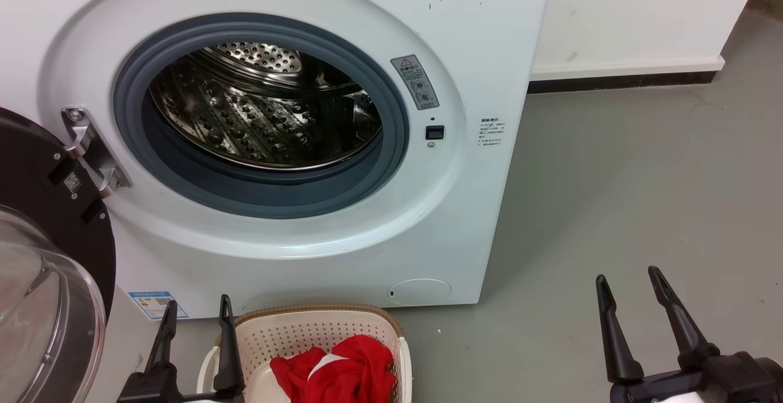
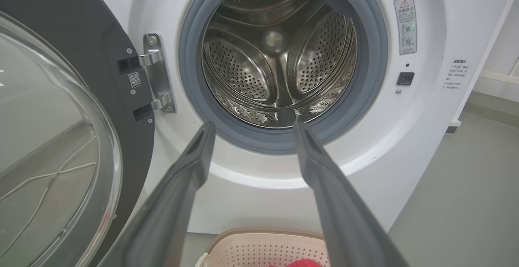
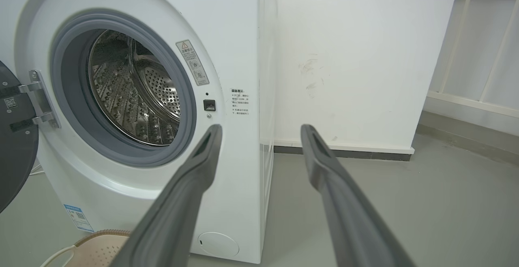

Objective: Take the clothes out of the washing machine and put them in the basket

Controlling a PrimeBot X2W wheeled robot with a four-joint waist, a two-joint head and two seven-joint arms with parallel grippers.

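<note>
Left pincer, fingers spread apart and holding nothing, sits at the left edge of the basket. Right pincer, likewise spread and holding nothing, is well off to the right above the grey floor. The red jersey lies bunched inside the cream basket, which stands on the floor just before the washing machine. The machine's black-rimmed glass door hangs open at the left. The perforated steel drum gleams inside the grey seal.
</note>
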